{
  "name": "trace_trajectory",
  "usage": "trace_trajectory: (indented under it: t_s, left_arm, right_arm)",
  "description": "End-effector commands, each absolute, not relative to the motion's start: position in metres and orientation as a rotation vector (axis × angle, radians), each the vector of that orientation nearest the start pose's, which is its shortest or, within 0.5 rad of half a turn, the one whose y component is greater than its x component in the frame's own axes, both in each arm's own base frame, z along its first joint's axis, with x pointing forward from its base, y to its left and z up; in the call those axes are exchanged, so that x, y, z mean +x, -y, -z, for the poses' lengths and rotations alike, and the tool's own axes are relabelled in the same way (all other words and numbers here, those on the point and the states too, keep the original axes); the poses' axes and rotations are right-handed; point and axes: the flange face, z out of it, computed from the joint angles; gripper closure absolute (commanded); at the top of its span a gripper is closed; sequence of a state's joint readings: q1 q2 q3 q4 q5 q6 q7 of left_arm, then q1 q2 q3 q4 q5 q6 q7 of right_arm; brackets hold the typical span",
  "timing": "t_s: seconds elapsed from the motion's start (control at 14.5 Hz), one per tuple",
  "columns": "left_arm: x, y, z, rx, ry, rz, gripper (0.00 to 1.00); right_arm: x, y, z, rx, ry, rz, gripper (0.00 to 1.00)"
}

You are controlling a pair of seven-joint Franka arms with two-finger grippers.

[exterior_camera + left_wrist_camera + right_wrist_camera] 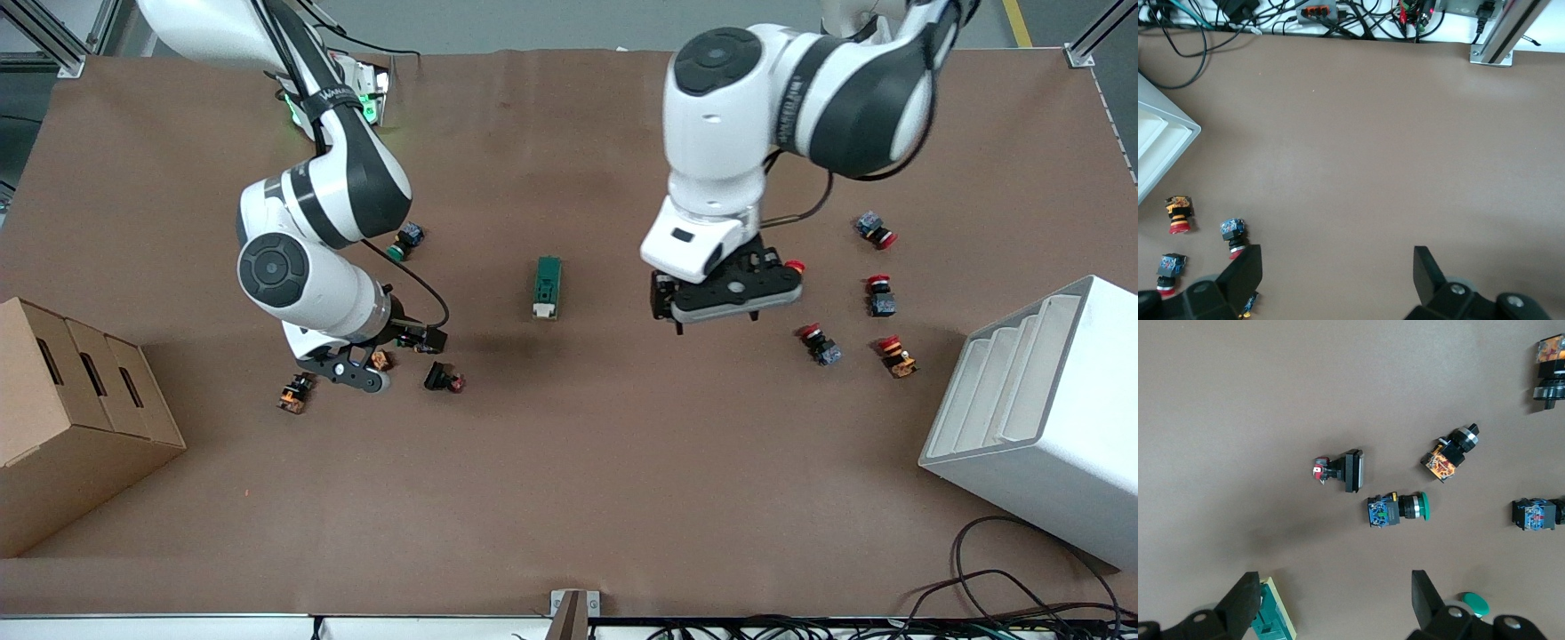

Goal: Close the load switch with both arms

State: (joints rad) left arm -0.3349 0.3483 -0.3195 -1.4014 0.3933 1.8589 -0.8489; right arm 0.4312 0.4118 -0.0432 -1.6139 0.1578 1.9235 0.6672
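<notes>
— Since the load switch point(547, 287) is lying free mid-table between both arms, how should it be handled?

— As light and rigid (likely slippery): body pinched, cream lever pressed. Left gripper point(718, 313) and right gripper point(378, 354) are held open.

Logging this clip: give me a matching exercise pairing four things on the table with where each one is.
Things:
1. load switch
2. left pincer
3. cardboard box
4. white rack

Places:
A. at the left arm's end of the table
B. mid-table, between the two arms
C. at the right arm's end of the table
D. open, over bare table beside red-capped push buttons

Pairs: 1-B, 2-D, 3-C, 4-A
</notes>
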Motion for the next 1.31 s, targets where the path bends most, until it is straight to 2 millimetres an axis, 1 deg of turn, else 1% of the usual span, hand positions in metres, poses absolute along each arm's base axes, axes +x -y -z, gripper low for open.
trace_trajectory:
  t_s: [0.0,0.07,0.14,0.21,0.28,0.34,0.55,0.62,0.69,0.76,0.9,0.97,1.1,1.17,1.24]
  left_arm:
    - [0.582,0.315,-0.562,-3.074,0.137,0.349,0.00]
    - [0.586,0.293,-0.574,-3.081,0.058,0.340,0.00]
    - [0.589,0.271,-0.580,-3.078,0.013,0.303,0.00]
    - [0.588,0.257,-0.588,-3.094,-0.027,0.276,0.00]
    - [0.590,0.234,-0.596,-3.111,-0.030,0.252,0.00]
    - [0.588,0.218,-0.606,-3.140,-0.044,0.233,0.00]
    - [0.583,0.160,-0.624,-3.177,-0.116,0.169,0.00]
    - [0.580,0.137,-0.631,-3.180,-0.090,0.162,0.00]
    - [0.576,0.125,-0.631,-3.178,-0.076,0.153,0.00]
    - [0.568,0.116,-0.638,-3.172,-0.072,0.161,0.00]
    - [0.562,0.093,-0.641,-3.162,-0.099,0.152,0.00]
    - [0.558,0.089,-0.639,-3.156,-0.144,0.126,0.00]
    - [0.543,0.074,-0.640,-3.149,-0.121,0.100,0.00]
    - [0.535,0.070,-0.639,-3.147,-0.108,0.093,0.00]
    - [0.529,0.065,-0.639,-3.145,-0.094,0.086,0.00]
  right_arm:
    - [0.596,-0.257,-0.388,-3.035,-0.489,-0.238,0.00]
    - [0.596,-0.257,-0.387,-3.036,-0.489,-0.240,0.00]
    - [0.596,-0.257,-0.387,-3.036,-0.489,-0.238,0.00]
    - [0.596,-0.258,-0.387,-3.036,-0.487,-0.238,0.00]
    - [0.596,-0.258,-0.387,-3.037,-0.487,-0.240,0.00]
    - [0.596,-0.258,-0.387,-3.037,-0.487,-0.240,0.00]
    - [0.597,-0.254,-0.388,-3.034,-0.494,-0.238,0.00]
    - [0.598,-0.253,-0.388,-3.033,-0.494,-0.235,0.00]
    - [0.598,-0.252,-0.388,-3.033,-0.496,-0.235,0.00]
    - [0.599,-0.252,-0.389,-3.031,-0.498,-0.231,0.00]
    - [0.601,-0.250,-0.390,-3.030,-0.497,-0.221,0.00]
    - [0.602,-0.248,-0.390,-3.029,-0.501,-0.216,0.00]
    - [0.603,-0.246,-0.392,-3.034,-0.491,-0.210,0.00]
    - [0.603,-0.244,-0.394,-3.046,-0.449,-0.208,0.00]
    - [0.603,-0.236,-0.397,-3.055,-0.421,-0.206,0.00]
